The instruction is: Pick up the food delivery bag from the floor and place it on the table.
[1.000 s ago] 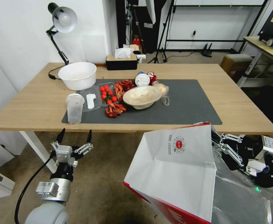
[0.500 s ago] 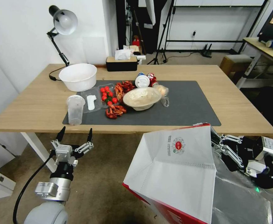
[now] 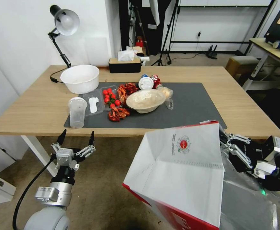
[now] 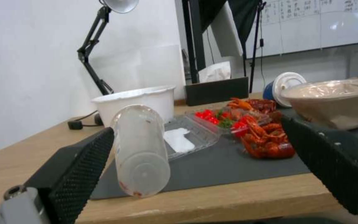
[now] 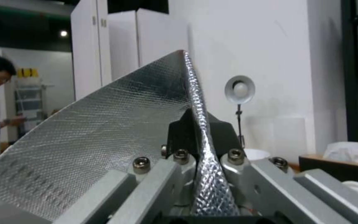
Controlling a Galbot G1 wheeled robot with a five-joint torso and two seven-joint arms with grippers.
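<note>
The food delivery bag [image 3: 181, 172] is held off the floor, tilted, just before the desk's [image 3: 242, 105] near edge towards its right corner, its top rim pinched by the closed right hand [image 3: 224, 145]. The left hand [image 3: 76, 140] is parked open, well apart. Against the earlier frame, the bag is raised slightly
</note>
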